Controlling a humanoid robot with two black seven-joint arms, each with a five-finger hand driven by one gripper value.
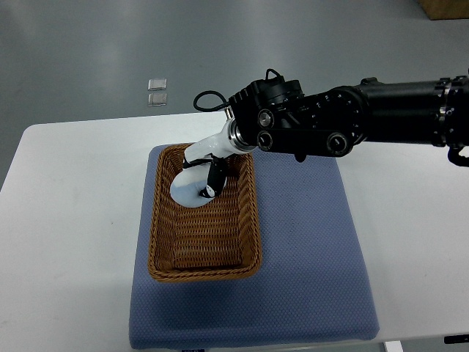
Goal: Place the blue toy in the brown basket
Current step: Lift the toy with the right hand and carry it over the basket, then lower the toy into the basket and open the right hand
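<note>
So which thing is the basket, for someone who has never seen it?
On the white table lies a blue mat. On the mat's left half sits the basket: brown, woven, rectangular, and the right robot hand reaches into its far end.

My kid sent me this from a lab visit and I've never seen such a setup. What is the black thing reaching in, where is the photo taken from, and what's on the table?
It is a single photo, taken from the robot's own side, looking steeply down. The black tube from the right edge is the robot's right arm; it ends in a white hand, which is down inside the brown basket. The basket sits on a blue mat, which lies on a white table. The fingers hold a pale, round object, and no blue toy is clearly visible. The left arm is out of view. Two small clear items lie on the floor beyond.
</note>
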